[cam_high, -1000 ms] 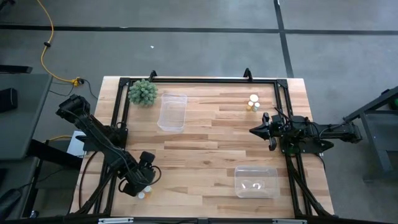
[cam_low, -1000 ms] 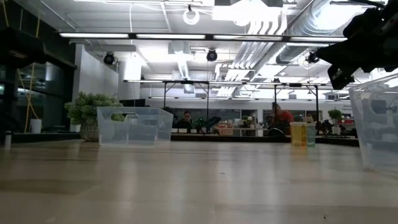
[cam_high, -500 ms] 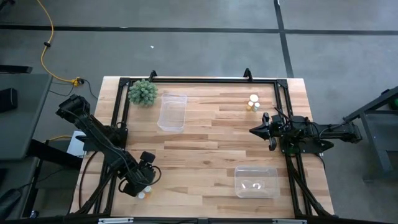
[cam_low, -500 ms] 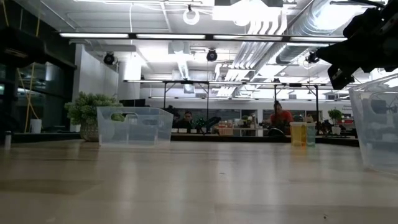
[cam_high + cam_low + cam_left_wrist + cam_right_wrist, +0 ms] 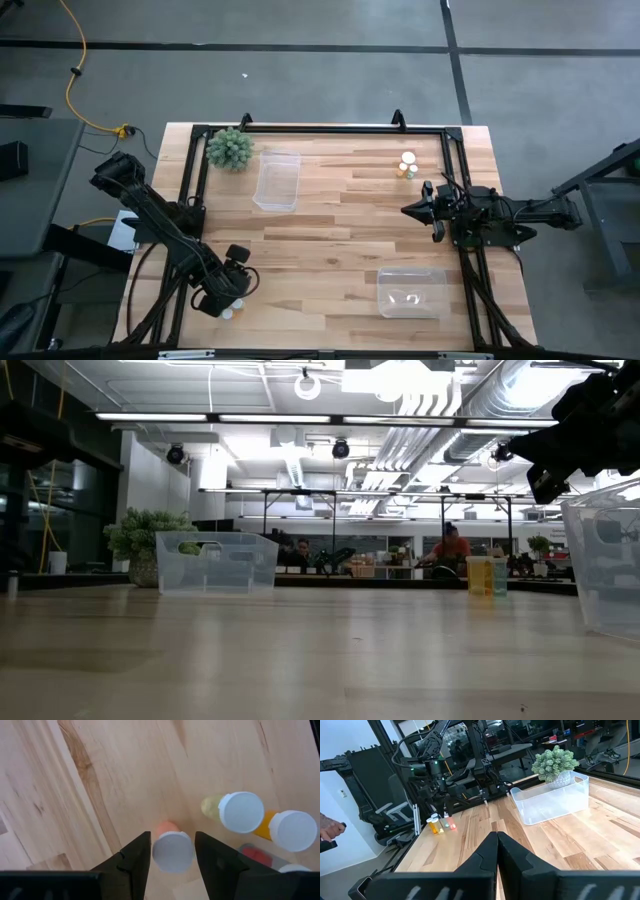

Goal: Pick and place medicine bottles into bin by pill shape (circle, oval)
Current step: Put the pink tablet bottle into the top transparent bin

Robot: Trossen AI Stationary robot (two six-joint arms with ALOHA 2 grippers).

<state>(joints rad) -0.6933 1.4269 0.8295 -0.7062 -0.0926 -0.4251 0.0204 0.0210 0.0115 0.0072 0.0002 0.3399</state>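
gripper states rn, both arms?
Left end effector: open around the peach bottle, no grip evident yet.
Right end effector: shut, holding nothing.

In the high view the left gripper (image 5: 229, 297) covers most of the medicine bottles (image 5: 232, 309) at the near left of the tabletop (image 5: 330, 240); only a few small caps show, too small to count. In the left wrist view a white-capped bottle (image 5: 172, 851) stands between the fingers (image 5: 134, 856), but contact cannot be told. A red bottle (image 5: 258, 855) and another white cap (image 5: 295, 868) are cut off at the edge. The far right bottles (image 5: 406, 165) are too small to tell colours or pill shape.
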